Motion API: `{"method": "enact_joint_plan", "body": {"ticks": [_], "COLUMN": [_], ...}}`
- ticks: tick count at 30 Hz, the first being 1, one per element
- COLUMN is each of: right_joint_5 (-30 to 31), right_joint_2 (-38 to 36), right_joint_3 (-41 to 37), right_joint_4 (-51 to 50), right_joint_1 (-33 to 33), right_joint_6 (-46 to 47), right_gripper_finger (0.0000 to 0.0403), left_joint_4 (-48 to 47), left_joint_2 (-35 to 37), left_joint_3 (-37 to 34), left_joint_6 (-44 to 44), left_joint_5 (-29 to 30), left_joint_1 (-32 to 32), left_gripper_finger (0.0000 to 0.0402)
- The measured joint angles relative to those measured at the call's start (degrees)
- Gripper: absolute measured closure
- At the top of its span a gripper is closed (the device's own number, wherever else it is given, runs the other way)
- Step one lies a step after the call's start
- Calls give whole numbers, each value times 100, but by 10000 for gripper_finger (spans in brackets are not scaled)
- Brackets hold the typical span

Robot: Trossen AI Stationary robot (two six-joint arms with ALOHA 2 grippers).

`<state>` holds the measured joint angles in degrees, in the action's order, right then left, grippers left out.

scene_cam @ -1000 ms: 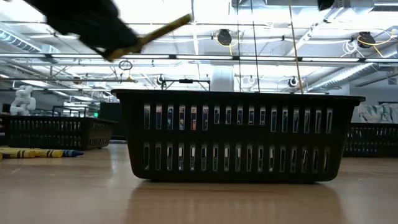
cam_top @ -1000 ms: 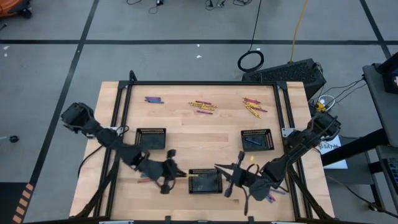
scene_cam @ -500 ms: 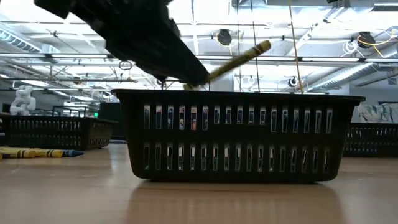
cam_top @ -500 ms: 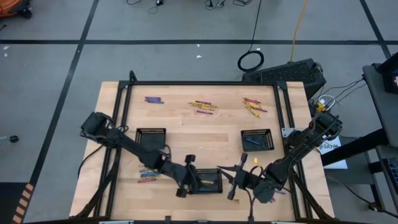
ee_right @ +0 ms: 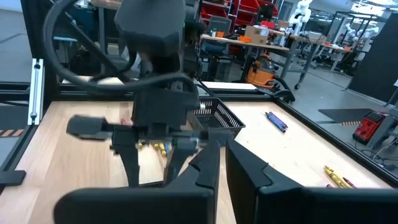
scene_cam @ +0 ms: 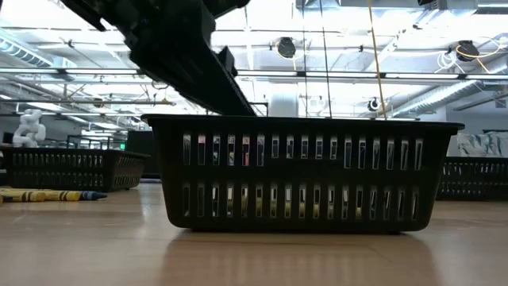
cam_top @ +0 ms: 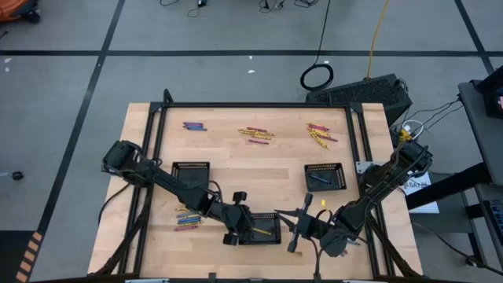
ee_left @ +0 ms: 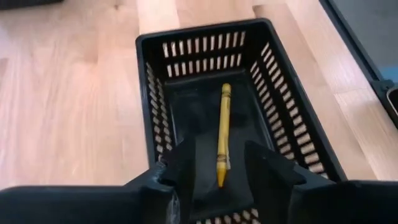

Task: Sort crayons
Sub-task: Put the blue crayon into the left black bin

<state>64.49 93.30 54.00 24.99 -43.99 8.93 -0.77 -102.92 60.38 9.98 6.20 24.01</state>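
Yellow crayon [ee_left: 222, 133] lies flat on the floor of the near-centre tray [cam_top: 262, 237], loose, nothing gripping it. Left gripper [ee_left: 220, 169] hangs just over that tray's left end, fingers [ee_left: 188, 163] apart with the crayon's near tip showing between them, not touching it as far as I can tell. Right gripper [ee_right: 221, 158] sits just beside the tray's right end, fingers together, empty.

Other crayons: small mixed pile [cam_top: 187, 218] on the table left of the tray, under the left arm. Along the far edge, a blue pair [cam_top: 193, 126], a yellow/red cluster [cam_top: 256, 134], and a red/yellow cluster [cam_top: 320, 135]. Left tray [cam_top: 191, 175] contents unclear. Right tray [cam_top: 325, 176] holds a blue crayon [cam_top: 317, 178].
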Motion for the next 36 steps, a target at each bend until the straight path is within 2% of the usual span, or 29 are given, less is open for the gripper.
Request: {"method": "enact_joint_plan", "body": {"ticks": [6, 9, 15, 19, 22, 24, 25, 27, 30, 33, 36], "right_joint_5": [-15, -19, -20, -22, -22, -22, -22, -24, -23, -56, -380], "right_joint_2": [2, 2, 2, 6, 6, 6, 6, 6, 6, 6, 6], "right_joint_3": [0, 0, 0, 0, 0, 0, 0, 0, 0, 0, 0], "right_joint_4": [-17, -15, -42, -162, -165, -174, -174, -164, -164, -165, -167], "right_joint_1": [0, 2, 4, 37, 84, 132, 159, 210, 300, 379, 440], "right_joint_6": [86, 88, 214, 394, 453, 493, 534, 539, 593, 681, 691], "right_gripper_finger": [390, 390, 390, 390, 390, 390, 390, 390, 390, 390, 390], "left_joint_4": [-823, -1372, -1508, -1574, -2343, -3200, -3587, -3911, -3939, -3689, -3591], "left_joint_2": [682, 1097, 2066, 2822, 3316, 3615, 3731, 3851, 3811, 3514, 3107], "left_joint_3": [-2, -42, -625, -1264, -1603, -1606, -1568, -1460, -1416, -1399, -1399], "left_joint_6": [2, 3, 9, 627, 1464, 2014, 2146, 2058, 1046, -71, -875], "left_joint_5": [163, 549, 1824, 2898, 3959, 4188, 4124, 3506, 2317, 1416, 651], "left_joint_1": [11, 119, 512, 684, 476, 30, -312, -1184, -2568, -3827, -4874], "left_gripper_finger": [258, 258, 258, 258, 258, 258, 258, 258, 258, 258, 258]}}
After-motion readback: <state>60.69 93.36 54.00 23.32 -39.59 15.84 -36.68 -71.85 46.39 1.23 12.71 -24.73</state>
